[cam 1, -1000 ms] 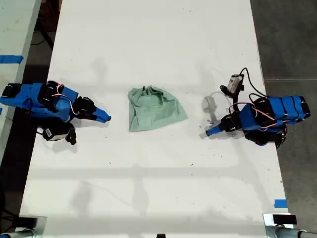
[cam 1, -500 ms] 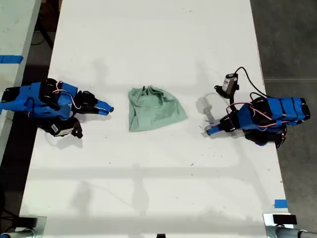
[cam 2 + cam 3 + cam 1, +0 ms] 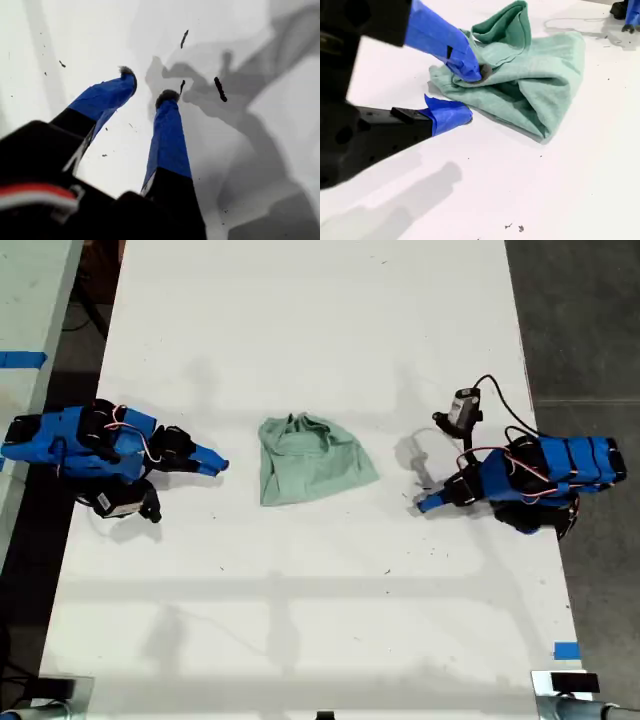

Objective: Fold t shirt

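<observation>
My second tool (image 3: pixel 218 463) had nosed slightly toward the t shirt (image 3: pixel 312 460), jaws apart and empty, the crumpled shirt mid-surface (image 3: pixel 300 620) just beyond it, while my first tool (image 3: pixel 147 87), also parted, sat farther off.

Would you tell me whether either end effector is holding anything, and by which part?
Nothing is held: my first end effector and second end effector are both open, clear of the t shirt.
</observation>
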Available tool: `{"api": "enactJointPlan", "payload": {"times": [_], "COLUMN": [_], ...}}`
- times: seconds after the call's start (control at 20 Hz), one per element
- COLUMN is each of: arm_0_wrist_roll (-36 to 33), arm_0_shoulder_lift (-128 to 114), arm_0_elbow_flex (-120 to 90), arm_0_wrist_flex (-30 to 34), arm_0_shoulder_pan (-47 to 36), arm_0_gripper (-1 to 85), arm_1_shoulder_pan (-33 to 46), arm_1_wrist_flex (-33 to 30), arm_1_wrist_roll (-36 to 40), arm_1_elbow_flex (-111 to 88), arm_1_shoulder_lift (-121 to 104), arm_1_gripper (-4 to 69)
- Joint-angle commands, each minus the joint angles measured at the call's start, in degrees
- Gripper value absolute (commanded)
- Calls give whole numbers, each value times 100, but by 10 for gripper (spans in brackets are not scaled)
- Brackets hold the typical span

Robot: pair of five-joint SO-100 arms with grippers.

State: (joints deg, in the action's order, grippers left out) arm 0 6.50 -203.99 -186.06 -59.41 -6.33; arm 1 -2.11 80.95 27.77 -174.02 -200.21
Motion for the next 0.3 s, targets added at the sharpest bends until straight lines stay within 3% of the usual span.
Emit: {"api": "enactJointPlan", "payload": {"times": [0.0,0.25], "arm_0_wrist_roll": [-62,-62], "arm_0_shoulder_lift": [-53,-53], "arm_0_elbow_flex": [-255,-255], "arm_0_wrist_flex": [88,88], "arm_0_shoulder_pan": [35,53], "arm_0_gripper": [72,65], "arm_1_shoulder_pan": [53,62], "arm_1_wrist_flex": [-158,-158], "arm_1_wrist_roll": [114,114], "arm_1_elbow_flex": [-299,-299], "arm_1_shoulder_lift": [-53,-53], "arm_1_gripper": [117,93]}}
